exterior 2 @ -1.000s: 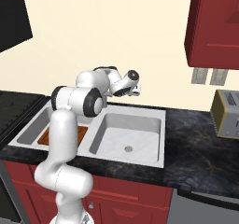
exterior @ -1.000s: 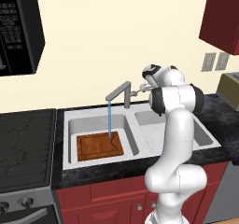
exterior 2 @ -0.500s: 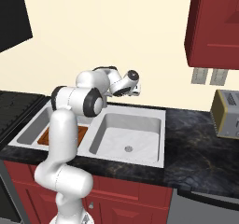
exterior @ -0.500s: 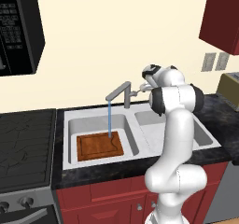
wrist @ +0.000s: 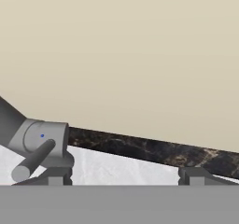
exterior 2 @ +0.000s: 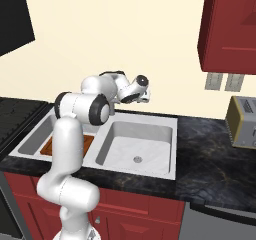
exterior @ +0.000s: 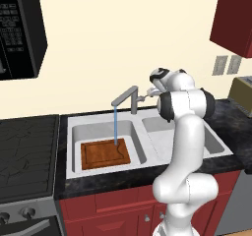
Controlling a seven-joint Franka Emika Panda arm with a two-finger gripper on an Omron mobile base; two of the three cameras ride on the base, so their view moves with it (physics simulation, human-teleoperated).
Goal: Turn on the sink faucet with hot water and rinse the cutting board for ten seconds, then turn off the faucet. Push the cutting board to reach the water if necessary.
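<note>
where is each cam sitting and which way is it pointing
Left base view: behind the arm's left, looking down at the sink, board, water and faucet; the arm rises at lower right.
Right base view: behind its right, over the sink and toaster; the arm rises at lower left.
Hand view: on the hand, facing the wall, the faucet's lever beside the gripper.
Both base views share sink and board.

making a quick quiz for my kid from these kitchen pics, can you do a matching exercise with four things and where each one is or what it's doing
Things:
1. cutting board
2. water
3. toaster
4. end effector

Places or states:
A. beside the faucet's side lever
B. on the counter right of the sink
C. lying flat in the left basin
D. falling from the spout onto the board

Pairs: 1-C, 2-D, 3-B, 4-A
</note>
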